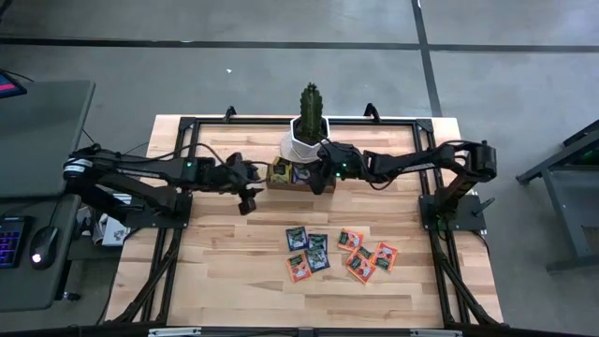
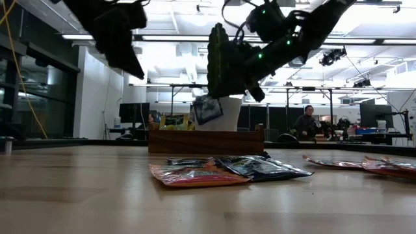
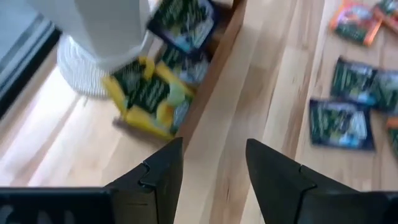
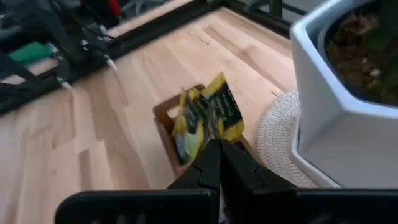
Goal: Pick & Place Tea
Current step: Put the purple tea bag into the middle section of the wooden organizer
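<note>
Over the brown wooden tray (image 1: 279,180) my right gripper (image 2: 218,91) is shut, with a dark-blue tea sachet (image 2: 207,109) hanging under its fingertips. In the right wrist view the shut fingers (image 4: 217,158) hide that sachet. Yellow sachets (image 4: 205,118) stand in the tray, leaning against its wall, beside another blue sachet (image 3: 186,65). My left gripper (image 3: 211,180) is open and holds nothing. It hovers over bare wood just to the near left of the tray (image 1: 248,195). Several more sachets (image 1: 309,253) (image 1: 365,255) lie flat on the table nearer the front. My right gripper pinches the dark-blue sachet by its upper edge (image 2: 209,99) between its two shut fingers. The fingers slant down from the table's right. The sachet hangs tilted below them, clear of the tray's wall. The exact spot of the hold is hidden by the fingers.
A white pot (image 1: 305,140) with a cactus stands on a round woven mat (image 4: 280,137) just behind the tray. Black frame rails (image 1: 187,126) run along the table's edges. Bare wood lies to the front left (image 1: 215,271). A person (image 2: 305,123) is in the room far behind the table.
</note>
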